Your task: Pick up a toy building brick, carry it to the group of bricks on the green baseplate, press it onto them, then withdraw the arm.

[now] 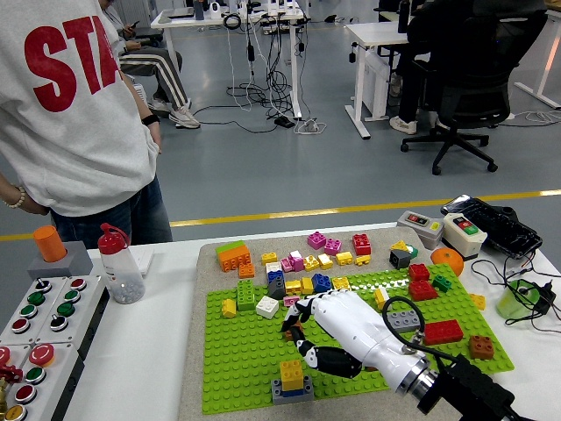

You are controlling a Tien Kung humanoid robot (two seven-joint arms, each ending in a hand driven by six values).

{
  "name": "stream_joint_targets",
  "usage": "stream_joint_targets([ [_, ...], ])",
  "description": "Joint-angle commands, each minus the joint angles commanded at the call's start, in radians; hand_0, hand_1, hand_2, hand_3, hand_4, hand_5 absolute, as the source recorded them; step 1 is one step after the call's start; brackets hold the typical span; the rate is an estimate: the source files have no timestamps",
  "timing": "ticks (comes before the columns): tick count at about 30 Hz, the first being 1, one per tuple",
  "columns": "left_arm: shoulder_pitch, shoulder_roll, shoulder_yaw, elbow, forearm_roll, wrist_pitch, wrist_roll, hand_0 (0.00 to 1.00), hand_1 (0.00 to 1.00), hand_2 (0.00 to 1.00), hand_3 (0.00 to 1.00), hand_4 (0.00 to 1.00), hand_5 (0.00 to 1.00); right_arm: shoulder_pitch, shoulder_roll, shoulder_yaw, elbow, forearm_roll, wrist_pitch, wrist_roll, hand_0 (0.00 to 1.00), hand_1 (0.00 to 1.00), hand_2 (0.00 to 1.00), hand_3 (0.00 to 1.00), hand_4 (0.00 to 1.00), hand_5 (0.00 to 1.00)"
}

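Observation:
A small stack [291, 382], a yellow brick on a blue one on a grey one, stands alone at the near edge of the green baseplate [237, 351]. My right hand [308, 339], white with black finger joints, hovers just up and right of it, apart from it. Its fingers are relaxed and hold nothing, the fingertips [292, 324] pointing left over a brown brick that is mostly hidden. Along the plate's far part sits the main group of coloured bricks [302, 285]. The left hand is out of sight.
A red brick [441, 331], a grey brick [403, 320] and a brown brick [480, 347] lie to the right of my arm. An orange [446, 260] and button boxes [443, 230] sit at the far right. At the left are a bottle [118, 263] and a button panel [35, 324]. A person [70, 105] stands at the far left.

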Motion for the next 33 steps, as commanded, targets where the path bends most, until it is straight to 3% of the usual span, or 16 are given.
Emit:
stream_joint_targets([
  [1,0.0,0.0,0.0,0.0,0.0,0.0,0.0,0.658,0.686,0.675,0.579,0.293,0.998,-0.004,-0.003,0.009,-0.004,-0.002,0.001,-0.004,0.611,0.623,0.619,0.586,0.365,0.21],
  [6,-0.001,0.0,-0.001,0.0,-0.001,0.001,-0.002,0.658,0.686,0.675,0.579,0.293,0.998,-0.038,-0.024,0.077,-0.032,-0.017,0.005,-0.037,0.611,0.623,0.619,0.586,0.365,0.21],
  [7,-0.001,0.0,-0.002,0.0,0.0,0.001,-0.002,0.658,0.686,0.675,0.579,0.293,0.998,-0.044,-0.028,0.088,-0.036,-0.019,0.006,-0.041,0.69,0.689,0.69,0.654,0.376,0.209],
  [12,-0.001,-0.001,-0.002,0.0,0.002,0.001,-0.001,0.658,0.686,0.675,0.579,0.293,0.998,-0.075,-0.043,0.143,-0.055,-0.021,0.007,-0.06,0.69,0.689,0.69,0.654,0.376,0.209],
  [13,-0.001,-0.001,-0.003,0.0,0.002,0.001,-0.001,0.658,0.686,0.675,0.579,0.293,0.998,-0.083,-0.046,0.154,-0.058,-0.022,0.008,-0.063,0.731,0.733,0.743,0.751,0.403,0.197],
  [18,-0.001,-0.001,-0.005,0.0,0.005,0.001,-0.001,0.658,0.686,0.675,0.579,0.293,0.998,-0.12,-0.063,0.201,-0.07,-0.026,0.013,-0.074,0.731,0.733,0.743,0.751,0.403,0.197],
  [19,-0.001,-0.001,-0.005,0.0,0.005,0.001,-0.001,0.658,0.687,0.675,0.58,0.293,0.998,-0.127,-0.066,0.208,-0.073,-0.028,0.017,-0.077,0.793,0.77,0.801,0.81,0.571,0.238],
  [24,0.001,-0.001,-0.005,0.0,0.006,0.0,0.0,0.658,0.687,0.675,0.58,0.293,0.998,-0.155,-0.089,0.23,-0.099,-0.051,0.088,-0.134,0.793,0.77,0.801,0.81,0.571,0.238],
  [25,0.002,-0.001,-0.005,0.0,0.006,0.0,0.0,0.658,0.687,0.675,0.579,0.291,0.998,-0.157,-0.092,0.23,-0.105,-0.055,0.103,-0.148,0.9,0.847,0.897,0.912,0.664,0.24],
  [28,0.003,-0.001,-0.005,0.0,0.008,0.0,0.001,0.658,0.687,0.675,0.579,0.291,0.998,-0.166,-0.092,0.227,-0.123,-0.067,0.153,-0.191,0.9,0.847,0.897,0.912,0.664,0.24],
  [33,0.006,-0.002,-0.005,0.0,0.01,-0.001,0.002,0.658,0.687,0.675,0.58,0.291,0.998,-0.177,-0.086,0.226,-0.137,-0.077,0.19,-0.218,0.95,0.872,0.925,0.943,0.698,0.239],
])
